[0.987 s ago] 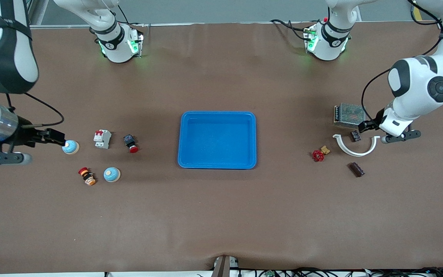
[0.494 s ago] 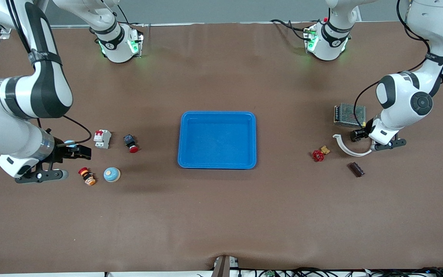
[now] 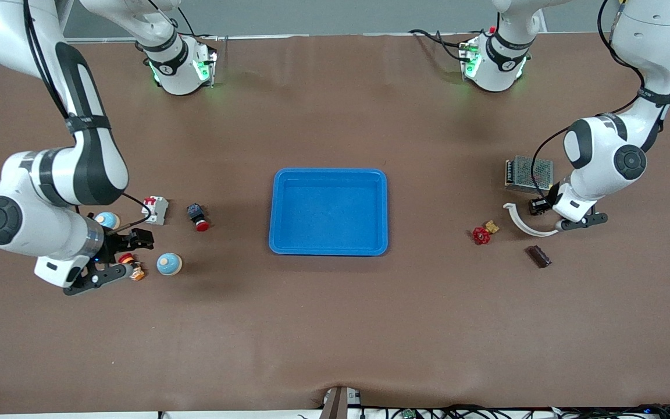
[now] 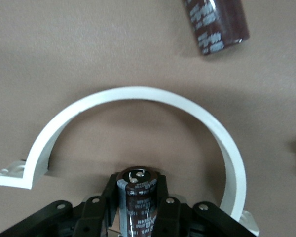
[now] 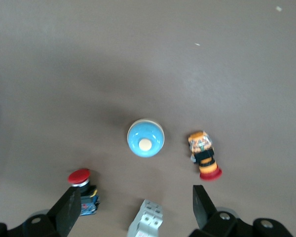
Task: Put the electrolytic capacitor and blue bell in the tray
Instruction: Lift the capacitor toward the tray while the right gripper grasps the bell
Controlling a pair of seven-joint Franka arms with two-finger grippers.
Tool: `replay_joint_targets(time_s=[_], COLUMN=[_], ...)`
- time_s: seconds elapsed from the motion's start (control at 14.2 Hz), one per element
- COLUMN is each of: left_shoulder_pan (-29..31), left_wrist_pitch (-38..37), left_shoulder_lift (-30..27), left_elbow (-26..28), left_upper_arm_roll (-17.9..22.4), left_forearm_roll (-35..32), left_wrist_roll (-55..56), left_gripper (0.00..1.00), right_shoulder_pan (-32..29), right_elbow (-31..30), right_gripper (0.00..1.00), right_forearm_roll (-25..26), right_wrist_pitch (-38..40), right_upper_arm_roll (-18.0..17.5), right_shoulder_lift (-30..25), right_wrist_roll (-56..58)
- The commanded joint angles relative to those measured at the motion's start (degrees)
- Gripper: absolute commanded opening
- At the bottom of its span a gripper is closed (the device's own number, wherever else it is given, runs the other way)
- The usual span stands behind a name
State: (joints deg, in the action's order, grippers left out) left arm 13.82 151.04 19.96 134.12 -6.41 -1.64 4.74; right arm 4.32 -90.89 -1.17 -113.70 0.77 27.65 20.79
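my left hand grips dark cylindrical electrolytic capacitor | my right hand wide, moved off first bell toward blue dome bell | bright-blue plastic tray unfilled

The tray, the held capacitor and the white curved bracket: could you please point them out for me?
tray (image 3: 328,174), front view, its raised rim.
held capacitor (image 4: 138,197), left wrist view, its dark sleeve.
white curved bracket (image 4: 138,93), left wrist view, top of its arc.

The right end effector swung from one blue bell toward another.
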Motion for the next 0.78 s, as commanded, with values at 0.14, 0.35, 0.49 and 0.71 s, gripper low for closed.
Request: replay_joint_targets(time_s=[0.14,0.35,0.49,0.71], left_shoulder_pan=[-0.5,-0.5,-0.5,-2.1], left_wrist_pitch=[-6.5,-13.7,-16.0,-19.8], left_shoulder_lift=[-4.9,-5.8,-5.9,-4.8], left_elbow=[-2.8,-7.4,-9.9,-14.0], left_upper_arm_roll=[-1.8,-8.2,-12.5,-16.8], left_forearm_roll=[-0.9,-0.9,-0.9,-0.9], left_wrist_roll=[1.2,11.3,16.2,23.9], left_gripper=[0.00,0.00,0.00,0.00], right_shoulder_pan=[-0.6,-0.9,-0.8,-0.4], right_elbow=[-1.7,-2.9,-6.1,-8.9], right_gripper=[1.00,1.00,1.00,1.00], right_forearm_roll=[-0.8,-0.8,-0.8,-0.8], right_wrist_pitch=[-4.3,-7.5,-11.9,-16.3], right_upper_arm_roll=[0.0,0.0,0.0,-0.1], right_shoulder_lift=[2.5,3.8,4.1,4.7], right_wrist_roll=[15.5,22.4,23.9,23.9])
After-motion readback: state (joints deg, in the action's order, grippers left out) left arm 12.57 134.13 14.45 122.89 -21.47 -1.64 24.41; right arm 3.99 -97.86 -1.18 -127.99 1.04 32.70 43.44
